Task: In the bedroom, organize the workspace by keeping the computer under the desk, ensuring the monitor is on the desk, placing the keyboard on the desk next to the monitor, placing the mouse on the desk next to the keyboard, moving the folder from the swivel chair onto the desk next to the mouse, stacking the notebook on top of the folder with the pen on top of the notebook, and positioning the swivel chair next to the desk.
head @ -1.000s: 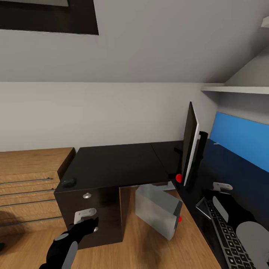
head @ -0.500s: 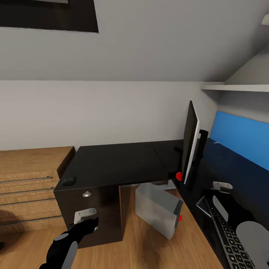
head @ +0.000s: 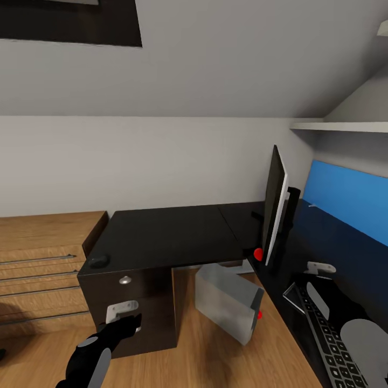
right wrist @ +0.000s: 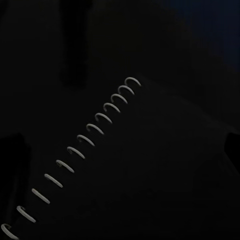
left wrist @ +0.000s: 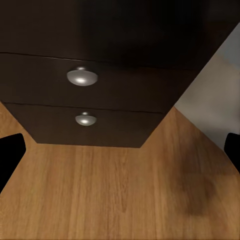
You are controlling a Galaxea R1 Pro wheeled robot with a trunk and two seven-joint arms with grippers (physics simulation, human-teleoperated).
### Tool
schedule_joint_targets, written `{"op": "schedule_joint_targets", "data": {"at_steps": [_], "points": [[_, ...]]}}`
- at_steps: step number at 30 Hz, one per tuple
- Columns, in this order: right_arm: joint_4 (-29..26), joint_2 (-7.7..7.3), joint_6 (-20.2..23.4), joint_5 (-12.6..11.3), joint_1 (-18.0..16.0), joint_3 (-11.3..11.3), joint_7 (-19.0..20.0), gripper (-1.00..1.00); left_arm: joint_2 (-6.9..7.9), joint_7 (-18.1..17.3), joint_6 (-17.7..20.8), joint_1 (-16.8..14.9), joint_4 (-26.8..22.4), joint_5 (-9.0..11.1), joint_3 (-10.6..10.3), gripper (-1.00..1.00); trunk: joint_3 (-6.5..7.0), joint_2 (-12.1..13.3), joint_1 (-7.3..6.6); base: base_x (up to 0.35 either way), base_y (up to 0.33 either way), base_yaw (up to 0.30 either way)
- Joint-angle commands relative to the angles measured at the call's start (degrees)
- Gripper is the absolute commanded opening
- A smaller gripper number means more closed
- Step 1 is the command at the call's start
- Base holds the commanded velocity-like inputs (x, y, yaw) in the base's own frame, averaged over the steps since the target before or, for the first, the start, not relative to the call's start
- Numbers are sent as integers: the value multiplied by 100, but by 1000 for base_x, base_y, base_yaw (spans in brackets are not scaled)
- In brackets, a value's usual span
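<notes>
The black L-shaped desk (head: 167, 237) fills the middle of the head view. The small dark mouse (head: 98, 262) lies on its near left corner. The monitor (head: 275, 207) stands edge-on at the inner corner. Below the top, the grey computer (head: 229, 302) sits tilted on the floor. The keyboard (head: 330, 342) lies on the right wing. My left gripper (head: 125, 313) hangs open before the drawers (left wrist: 100, 95), holding nothing. My right gripper (head: 320, 268) hovers open over the dark spiral-bound notebook (right wrist: 130, 170), which looks very dim against the desk.
A light oak dresser (head: 37, 269) with bar handles stands left of the desk. A blue panel (head: 347, 199) runs behind the right wing under a white shelf (head: 339, 128). Oak floor (head: 215, 361) lies open between the drawers and the right wing.
The whole view shifted very slightly a second ago. Both arms and all objects hold their places.
</notes>
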Motion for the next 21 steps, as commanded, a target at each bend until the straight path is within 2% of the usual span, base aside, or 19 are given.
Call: {"op": "schedule_joint_targets", "data": {"at_steps": [1, 8, 16, 21], "points": [[50, -9, 50, -34, -2, 50, -59, 100, 2, 53, 20, -3, -7, 59, -5, 100, -7, -2, 0, -6, 0, 0], [50, 37, 50, -30, 0, 54, -74, 100, 2, 60, 18, -3, -3, 52, -10, 100, -7, -2, 0, -160, 0, 0], [51, 42, 50, -26, 0, 54, -75, 100, 2, 61, 18, -3, -3, 43, -11, 100, -7, -2, 0, -66, 0, 0], [50, 42, 50, -23, 0, 54, -75, 100, 2, 58, 21, -3, -3, 43, -11, 100, -7, -2, 0, -219, 0, 0]]}}
